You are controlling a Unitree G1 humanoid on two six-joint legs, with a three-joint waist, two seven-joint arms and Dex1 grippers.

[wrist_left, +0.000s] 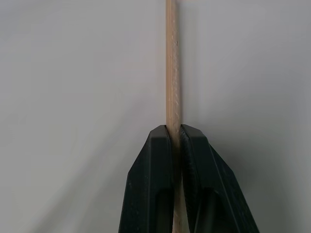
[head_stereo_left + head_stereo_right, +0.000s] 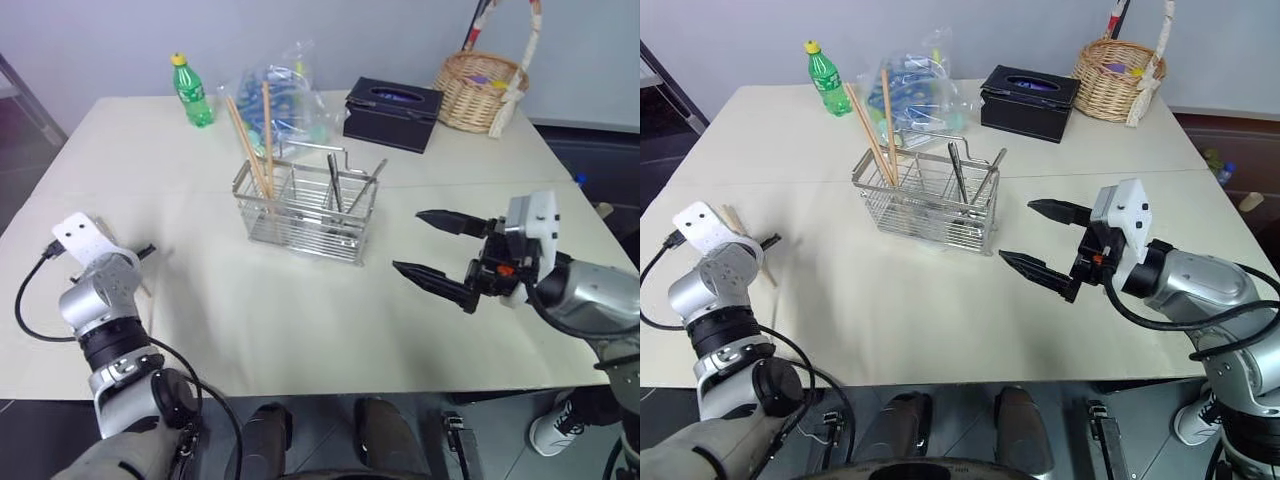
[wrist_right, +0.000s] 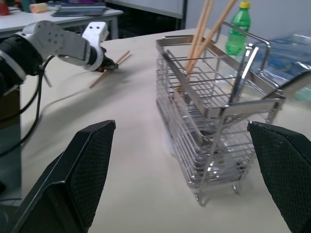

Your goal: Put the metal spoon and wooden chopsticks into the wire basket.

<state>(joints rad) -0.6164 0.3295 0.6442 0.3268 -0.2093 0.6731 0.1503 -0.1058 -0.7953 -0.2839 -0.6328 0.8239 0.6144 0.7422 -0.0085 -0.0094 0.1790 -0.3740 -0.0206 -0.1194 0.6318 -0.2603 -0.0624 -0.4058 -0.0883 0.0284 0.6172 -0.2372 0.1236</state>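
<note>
My left gripper (image 1: pixel 174 128) is shut on one of the wooden chopsticks (image 1: pixel 172 68), low over the table's left side (image 2: pixel 765 243). In the right wrist view a second stick (image 3: pixel 125 55) shows right beside it. Two more chopsticks (image 2: pixel 255 140) stand slanted in the left compartment of the wire basket (image 2: pixel 305 215) at mid-table. The metal spoon (image 2: pixel 956 170) leans handle-up in the basket's right compartment, next to another metal utensil (image 2: pixel 988 178). My right gripper (image 2: pixel 407 240) hovers open and empty to the right of the basket, pointing at it.
At the table's far side stand a green bottle (image 2: pixel 190 90), a clear plastic bag (image 2: pixel 285 95), a black tissue box (image 2: pixel 392 112) and a woven wicker basket (image 2: pixel 480 90). The table's front edge (image 2: pixel 330 390) runs just below both arms.
</note>
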